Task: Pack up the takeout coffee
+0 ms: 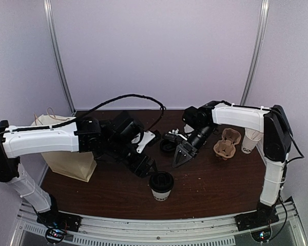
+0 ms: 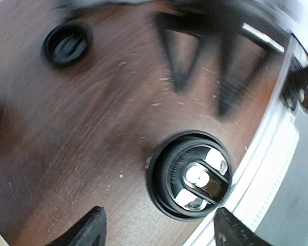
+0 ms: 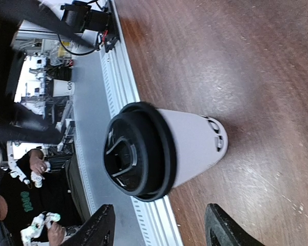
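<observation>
Coffee cup: your white paper cup stands upright on the brown table, near the front edge, with dark letters on its side
Lid: the black lid is seated on the cup's rim
Left gripper: your left gripper hangs close over the cup, its camera looking down on the lid; its fingers are spread wide and hold nothing
Right gripper: your right gripper sits behind and to the right of the cup, aimed at its side; its fingers are also wide apart and hold nothing
Spare lid: a second black lid lies flat further back, apart from the cup
Paper bag: a brown bag stands at the table's left, under your left arm
Cup carrier: a pulp carrier lies at the right, with another white cup just beside it
</observation>
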Action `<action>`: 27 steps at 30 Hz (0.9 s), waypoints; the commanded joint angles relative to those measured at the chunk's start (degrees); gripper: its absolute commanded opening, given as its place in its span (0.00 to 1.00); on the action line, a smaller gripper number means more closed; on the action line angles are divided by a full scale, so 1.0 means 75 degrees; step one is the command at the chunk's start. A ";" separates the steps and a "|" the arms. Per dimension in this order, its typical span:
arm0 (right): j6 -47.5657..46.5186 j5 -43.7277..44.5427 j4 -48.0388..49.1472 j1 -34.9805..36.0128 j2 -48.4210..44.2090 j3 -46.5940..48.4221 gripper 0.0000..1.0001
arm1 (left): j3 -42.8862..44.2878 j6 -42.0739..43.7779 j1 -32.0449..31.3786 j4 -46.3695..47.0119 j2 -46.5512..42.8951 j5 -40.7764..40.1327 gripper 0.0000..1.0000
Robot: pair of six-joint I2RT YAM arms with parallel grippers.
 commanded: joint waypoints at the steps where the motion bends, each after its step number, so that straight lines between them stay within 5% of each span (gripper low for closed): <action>1: -0.0647 0.1132 -0.0260 -0.0324 -0.1129 0.0339 0.64 | 0.0202 0.2150 -0.0604 0.0013 -0.0387 -0.0678 0.83; 9: -0.1206 0.3169 0.1623 -0.0685 -0.4432 -0.1056 0.80 | 0.1182 0.2926 -0.0607 -0.1180 0.0597 -0.0353 0.93; 27: -0.1500 0.3182 0.1630 -0.0763 -0.4959 -0.1702 0.81 | 0.2436 0.2969 -0.0608 -0.1971 0.2325 0.0223 0.92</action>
